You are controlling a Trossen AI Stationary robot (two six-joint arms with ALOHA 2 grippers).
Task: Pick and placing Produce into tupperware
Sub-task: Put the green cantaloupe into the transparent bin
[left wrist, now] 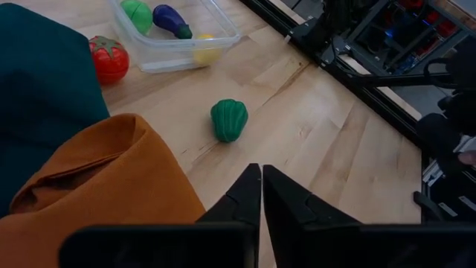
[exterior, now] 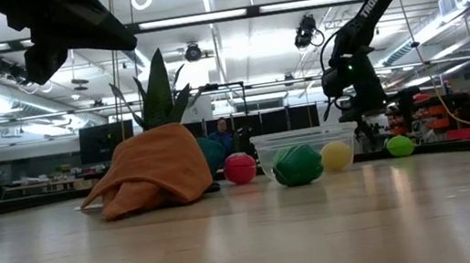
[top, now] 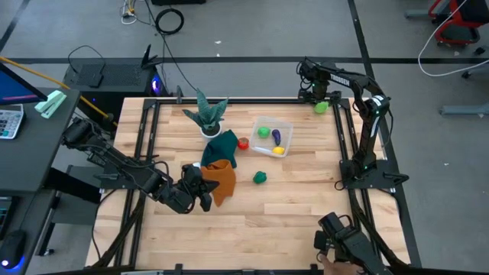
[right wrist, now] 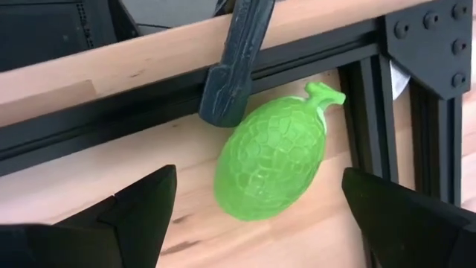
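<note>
Produce is split: some sits in the tupperware point(top: 273, 137), a tomato point(top: 243, 143) and pepper point(top: 260, 177) lie mid-desk. Right claw point(right wrist: 256, 216) gapes wide and empty around the light green fruit point(right wrist: 271, 164) at the far right corner, apparently to grasp it; left claw point(left wrist: 262, 195) idles closed, empty, by the orange cloth point(left wrist: 97, 186)

place: robotics lab, open industrial hall
floor: grey concrete point(top: 252, 30) with dark seams around the wooden table point(top: 229, 229)
table: ringed by black aluminium extrusion frame point(top: 229, 100)
ceiling: exposed ducts and strip lights point(exterior: 230, 31) above the table
cabling: loose coil of cable point(top: 170, 21) on the floor beyond the table
beside table: black desk point(top: 30, 145) with a calculator point(top: 9, 121)
background: a person point(exterior: 223, 136), equipment racks
</note>
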